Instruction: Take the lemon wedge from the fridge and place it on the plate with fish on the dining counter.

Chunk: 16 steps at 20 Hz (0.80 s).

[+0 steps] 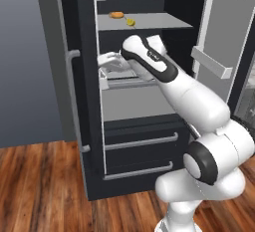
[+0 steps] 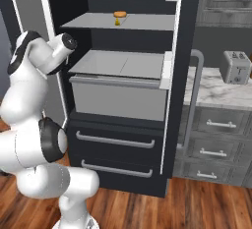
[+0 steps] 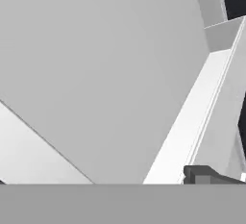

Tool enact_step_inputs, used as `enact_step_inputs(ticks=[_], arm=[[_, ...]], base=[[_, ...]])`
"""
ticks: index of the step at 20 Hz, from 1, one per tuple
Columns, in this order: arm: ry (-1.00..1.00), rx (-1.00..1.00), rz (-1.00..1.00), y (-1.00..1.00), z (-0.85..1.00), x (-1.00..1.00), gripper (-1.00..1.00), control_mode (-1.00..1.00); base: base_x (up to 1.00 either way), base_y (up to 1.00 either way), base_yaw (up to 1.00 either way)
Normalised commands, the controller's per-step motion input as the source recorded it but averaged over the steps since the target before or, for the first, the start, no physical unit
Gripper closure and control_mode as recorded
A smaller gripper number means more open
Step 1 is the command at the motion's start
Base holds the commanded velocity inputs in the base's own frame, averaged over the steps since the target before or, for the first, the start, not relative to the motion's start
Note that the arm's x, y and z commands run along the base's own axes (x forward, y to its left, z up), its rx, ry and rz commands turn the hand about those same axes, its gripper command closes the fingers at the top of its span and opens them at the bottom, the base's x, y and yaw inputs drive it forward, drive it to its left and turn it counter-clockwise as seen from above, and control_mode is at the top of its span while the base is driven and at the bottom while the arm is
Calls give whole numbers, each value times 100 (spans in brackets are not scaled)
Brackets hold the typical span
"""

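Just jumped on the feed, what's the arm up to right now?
The arm is reaching into the open fridge, with its gripper open and empty at the inner side of the left door. The lemon wedge sits untouched on the shelf above, beside a flat round orange item. So the gripper is not yet at its target; the pickup has not begun.

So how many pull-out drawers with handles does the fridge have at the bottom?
2, stacked under the grey bin: the upper drawer directly below it, the lower drawer nearest the floor. Both are closed.
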Motion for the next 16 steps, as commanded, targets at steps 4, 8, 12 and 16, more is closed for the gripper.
enact_step_inputs(ticks=[4, 8, 12, 16], arm=[[0, 2, 2, 100, -29, 39, -100, -100], [0, 6, 0, 66, -15, 11, -100, -100], [-20, 0, 0, -42, 19, -62, -100, -100], [-50, -4, 0, -100, 49, -100, -100, -100]], base=[[0, 0, 0], [0, 0, 0], [0, 0, 0], [0, 0, 0]])
